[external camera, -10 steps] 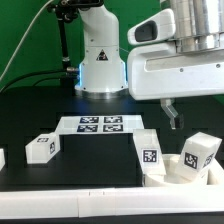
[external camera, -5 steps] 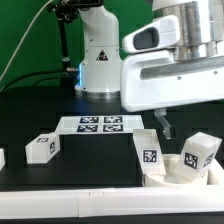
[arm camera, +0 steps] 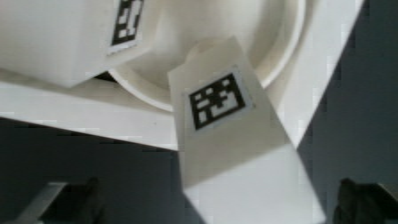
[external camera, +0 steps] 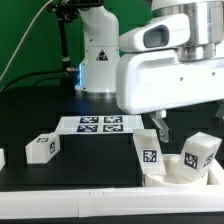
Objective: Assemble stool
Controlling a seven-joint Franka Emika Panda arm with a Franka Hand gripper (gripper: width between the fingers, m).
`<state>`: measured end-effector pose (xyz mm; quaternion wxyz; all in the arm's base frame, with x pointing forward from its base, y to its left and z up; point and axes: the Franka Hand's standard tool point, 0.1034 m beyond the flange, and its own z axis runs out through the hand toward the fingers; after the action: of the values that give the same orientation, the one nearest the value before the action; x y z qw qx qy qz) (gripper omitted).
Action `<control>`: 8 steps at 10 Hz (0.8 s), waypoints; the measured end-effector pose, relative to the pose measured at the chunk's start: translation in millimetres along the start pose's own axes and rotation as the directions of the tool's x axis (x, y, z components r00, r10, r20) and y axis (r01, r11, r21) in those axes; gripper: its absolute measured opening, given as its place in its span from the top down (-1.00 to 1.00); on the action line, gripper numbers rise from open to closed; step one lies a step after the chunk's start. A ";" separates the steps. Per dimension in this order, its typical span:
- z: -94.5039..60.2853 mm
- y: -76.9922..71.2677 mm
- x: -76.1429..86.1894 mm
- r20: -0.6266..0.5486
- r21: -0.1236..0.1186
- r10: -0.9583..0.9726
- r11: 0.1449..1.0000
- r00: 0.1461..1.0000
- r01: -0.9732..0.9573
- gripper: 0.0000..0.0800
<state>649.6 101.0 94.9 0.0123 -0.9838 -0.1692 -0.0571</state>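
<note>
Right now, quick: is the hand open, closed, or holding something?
Hand: open, holding nothing; it hangs just above a tagged white leg, fingers not touching it.

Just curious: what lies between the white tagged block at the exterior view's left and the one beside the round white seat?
Only bare black table, per the exterior view.
</note>
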 end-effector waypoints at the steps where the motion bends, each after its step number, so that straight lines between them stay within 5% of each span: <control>1: 9.4 -2.4 -1.9 0.016 -0.006 -0.090 0.996 0.996 0.090 -0.62; 4: 29.7 -11.2 2.5 0.020 -0.009 -0.047 0.999 0.999 0.048 -0.62; 6: 28.7 -6.7 2.1 0.018 -0.011 -0.004 1.000 1.000 0.005 -0.62; 7: 28.7 -6.4 2.0 0.019 -0.011 -0.004 1.000 1.000 0.004 -0.32; 8: 28.8 -6.4 2.0 0.018 -0.011 0.066 0.998 0.998 -0.066 -0.32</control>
<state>652.5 108.9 66.5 0.0073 -0.9894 -0.1366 -0.0487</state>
